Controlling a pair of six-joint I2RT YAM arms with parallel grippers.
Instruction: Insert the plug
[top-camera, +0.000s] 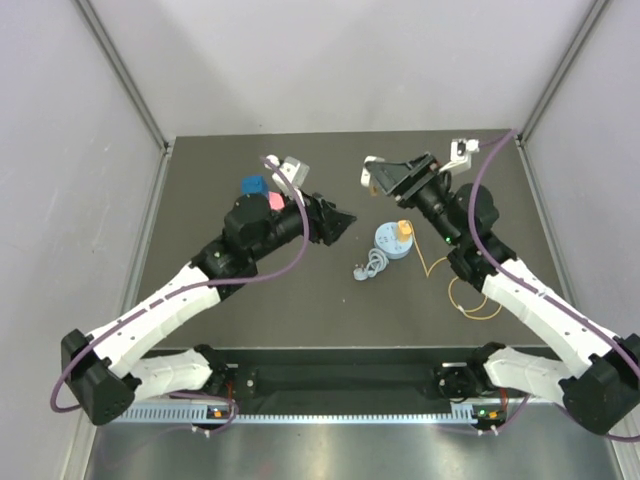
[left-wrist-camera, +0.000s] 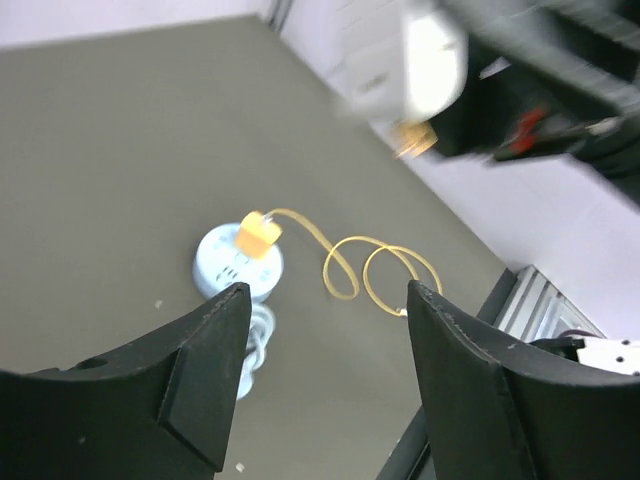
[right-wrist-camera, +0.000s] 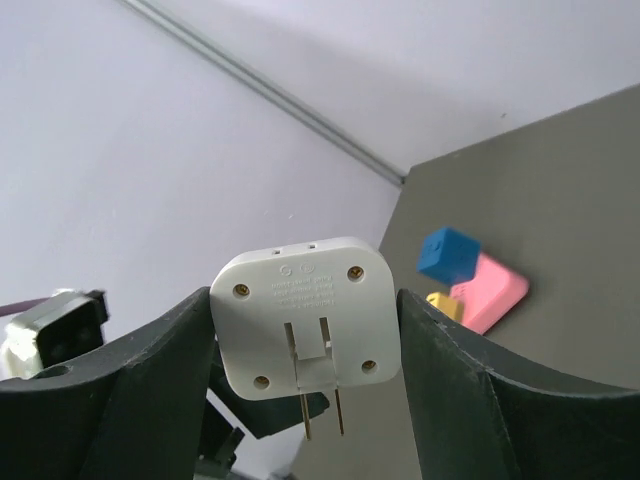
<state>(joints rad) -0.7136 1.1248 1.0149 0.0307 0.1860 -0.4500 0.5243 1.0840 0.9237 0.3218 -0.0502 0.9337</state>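
The table (top-camera: 300, 310) carries everything, and both arms reach in over its middle. The left gripper (left-wrist-camera: 330, 295) hangs above it with fingers spread and empty. It points level towards the white block in the right gripper, probably so it can take hold of that. The right gripper (right-wrist-camera: 305, 330) is raised clear of the table and pinches the white block (right-wrist-camera: 300, 290) by its sides. That leaves the block's two prongs free and pointing down.

The disc is the only holder here. The plug (left-wrist-camera: 258, 236) sits on its top near the rim, though I cannot tell whether it is seated in a socket. Its wire (left-wrist-camera: 296, 214) loops loosely towards the right arm, slack enough not to tug. A grey cord (top-camera: 370, 268) lies coiled just beside the disc.
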